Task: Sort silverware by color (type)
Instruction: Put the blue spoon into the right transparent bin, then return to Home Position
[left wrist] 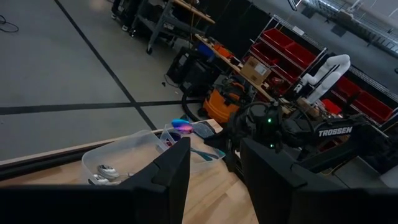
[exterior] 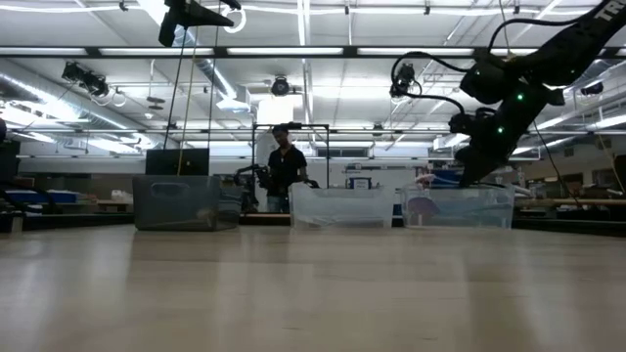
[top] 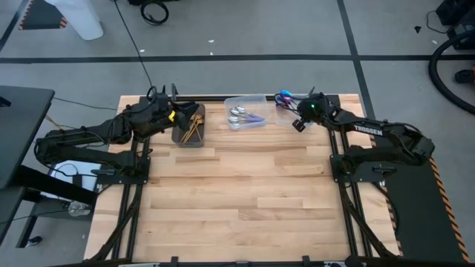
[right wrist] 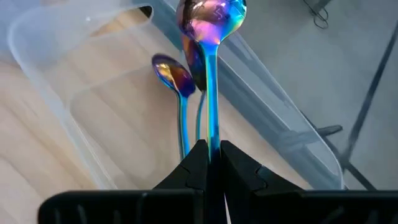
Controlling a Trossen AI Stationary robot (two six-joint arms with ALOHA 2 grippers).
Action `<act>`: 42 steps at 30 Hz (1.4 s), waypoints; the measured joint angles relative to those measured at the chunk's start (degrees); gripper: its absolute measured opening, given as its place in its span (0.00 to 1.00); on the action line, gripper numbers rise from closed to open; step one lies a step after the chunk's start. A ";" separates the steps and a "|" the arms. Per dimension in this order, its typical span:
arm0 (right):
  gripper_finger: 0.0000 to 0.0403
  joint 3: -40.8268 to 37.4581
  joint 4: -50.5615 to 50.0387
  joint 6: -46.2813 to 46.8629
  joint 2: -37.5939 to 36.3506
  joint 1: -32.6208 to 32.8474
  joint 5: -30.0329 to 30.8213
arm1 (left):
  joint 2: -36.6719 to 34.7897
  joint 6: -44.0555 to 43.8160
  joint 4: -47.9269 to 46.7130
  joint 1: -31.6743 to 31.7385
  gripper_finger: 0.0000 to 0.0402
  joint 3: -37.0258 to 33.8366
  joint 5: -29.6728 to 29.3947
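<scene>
My right gripper [right wrist: 211, 152] is shut on an iridescent rainbow spoon [right wrist: 211, 37] over the clear right container [top: 288, 106] at the table's far edge. Another rainbow spoon [right wrist: 178, 78] lies on that container's floor. The clear middle container [top: 245, 111] holds silver spoons [top: 237, 115]. Gold spoons [top: 194, 127] lie in the dark tray [top: 188, 135]. Raised beside the tray, my left gripper [left wrist: 214, 180] is open with nothing between its fingers. My right gripper pinches the rainbow spoon's slim handle [right wrist: 211, 134] between its two fingertips. The fingers slant down toward the far edge and lie along the handle. The spoon sticks straight out beyond them, its bowl [right wrist: 211, 18] foremost over the container's wall; whether it touches the container I cannot tell.
The three containers stand in a row along the table's far edge; the wooden tabletop [top: 237, 200] stretches toward the near side. Beyond the table a person [exterior: 285, 166] stands in the room.
</scene>
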 joint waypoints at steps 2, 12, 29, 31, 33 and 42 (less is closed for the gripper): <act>0.09 -0.57 0.74 0.25 -0.02 0.00 -0.78 | 0.00 0.02 -0.02 0.02 0.37 0.00 0.02; 0.10 -1.91 0.29 -1.98 0.00 -0.02 -2.63 | 0.00 0.17 -0.02 0.01 0.37 0.00 0.01; 0.42 4.01 -4.04 1.21 -1.34 1.03 -5.89 | 0.00 -1.67 0.02 0.02 0.37 0.00 0.69; 0.42 5.46 -3.91 5.66 -2.65 0.91 -9.91 | -0.12 -0.45 0.01 -0.25 0.37 -0.05 0.73; 0.41 5.76 -1.53 10.81 -4.63 0.24 -15.16 | -0.37 1.64 0.37 -1.13 0.36 -0.43 0.14; 0.38 -0.84 11.10 19.41 -12.91 -0.74 -33.42 | -4.87 0.27 17.33 -4.15 0.29 -15.95 -0.26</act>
